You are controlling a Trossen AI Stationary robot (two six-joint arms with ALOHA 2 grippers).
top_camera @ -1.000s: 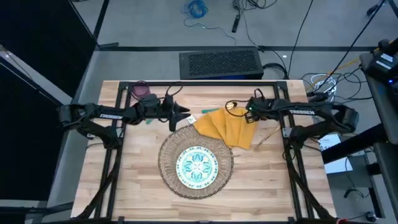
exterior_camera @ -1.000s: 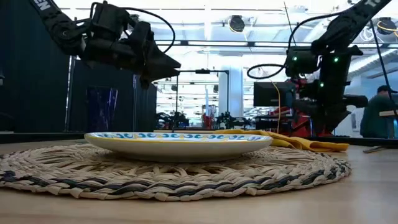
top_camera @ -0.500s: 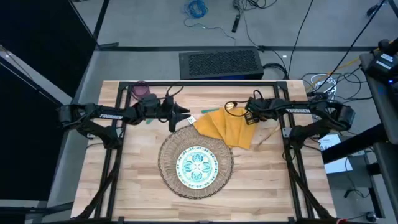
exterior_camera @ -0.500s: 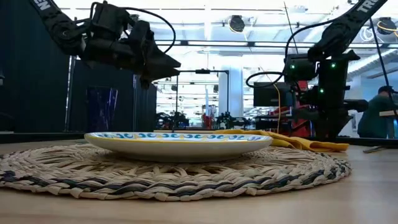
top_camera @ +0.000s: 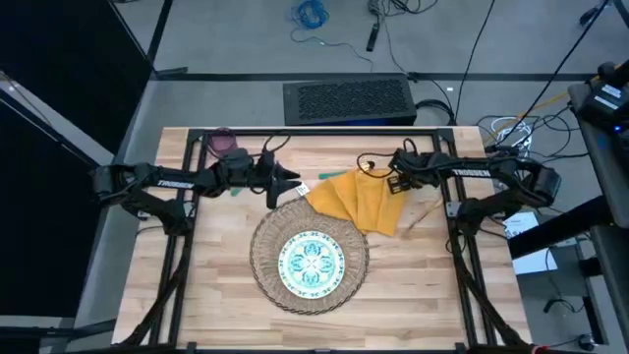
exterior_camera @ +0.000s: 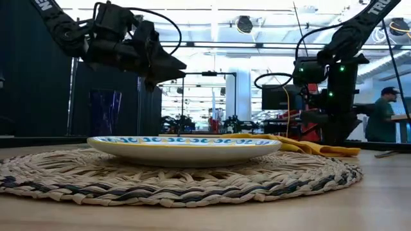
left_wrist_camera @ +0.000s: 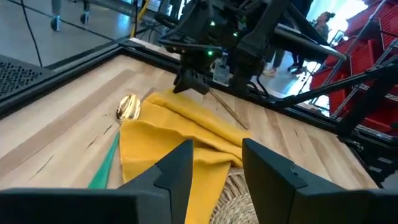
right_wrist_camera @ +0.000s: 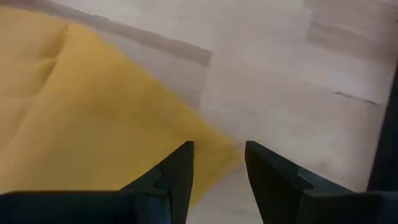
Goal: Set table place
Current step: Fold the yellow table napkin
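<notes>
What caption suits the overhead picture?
Two robot arms hover over a yellow napkin behind a patterned plate on a woven placemat.

Readable only in the high view: white "TROSSEN" lettering along the left arm [top_camera: 175, 182], left of centre, and again along the right arm [top_camera: 472, 174], right of centre.

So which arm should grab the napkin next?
Probably the right: its open claw points down at the corner of the yellow napkin. The left claw hovers open by the placemat edge.
</notes>
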